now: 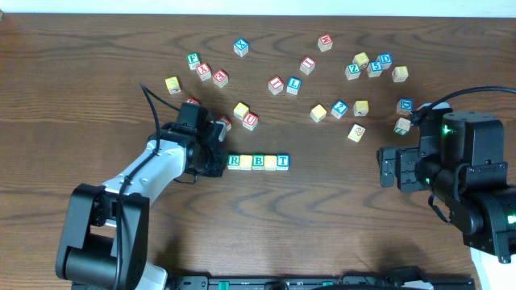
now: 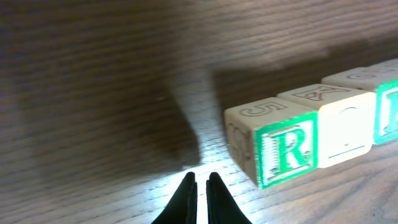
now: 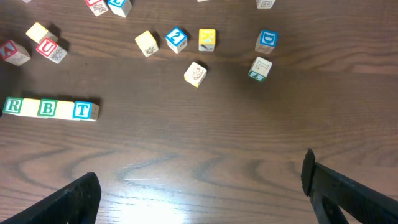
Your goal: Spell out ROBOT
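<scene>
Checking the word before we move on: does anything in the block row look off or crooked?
The row sits straight, blocks touching. Only oddity: the second block and fourth block show pale faces, so overhead it reads R, blank, B, blank, T. Their letters are too faint to confirm.

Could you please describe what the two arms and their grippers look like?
The left arm has a white link between black joints, with a thin black cable looping over it. The left gripper has slim black fingers tapering to points. The right arm is bulky black housing dotted with green lights; another black cable arches above it. The right gripper has broad matte black fingers.
</scene>
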Available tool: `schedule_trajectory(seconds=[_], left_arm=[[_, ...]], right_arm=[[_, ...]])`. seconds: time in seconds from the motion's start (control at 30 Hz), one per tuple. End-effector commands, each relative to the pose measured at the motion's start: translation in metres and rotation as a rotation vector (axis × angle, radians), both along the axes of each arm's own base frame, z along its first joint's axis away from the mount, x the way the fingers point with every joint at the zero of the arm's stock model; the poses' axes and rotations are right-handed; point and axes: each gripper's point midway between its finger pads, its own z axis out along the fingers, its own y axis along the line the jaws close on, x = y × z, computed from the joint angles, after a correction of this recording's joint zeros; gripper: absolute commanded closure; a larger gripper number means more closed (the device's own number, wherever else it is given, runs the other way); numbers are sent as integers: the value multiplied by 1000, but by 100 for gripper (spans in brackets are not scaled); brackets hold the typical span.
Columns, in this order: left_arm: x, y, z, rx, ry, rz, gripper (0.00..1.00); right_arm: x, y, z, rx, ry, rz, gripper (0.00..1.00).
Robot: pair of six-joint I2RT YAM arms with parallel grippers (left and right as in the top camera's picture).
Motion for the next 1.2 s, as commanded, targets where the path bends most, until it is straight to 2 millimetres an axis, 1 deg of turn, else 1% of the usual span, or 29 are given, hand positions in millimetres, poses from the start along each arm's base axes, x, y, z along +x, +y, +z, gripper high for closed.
schedule_trajectory(seconds=[0.0,0.13,0.57,1.17], left_arm=[[-7,-8,-5,-10,15,-39,92],[-9,-14,-5,-9,8,-66,93],[-7,-14,-4,-8,-1,-66,93],[2,-15,-3,-9,-38,-63,93]], right_arm=[[1,-3,7,-11,-22,-2,1],[1,-3,7,-11,-22,-2,1],[1,-3,7,-11,-21,-2,1],[1,-2,7,-8,-21,0,1]])
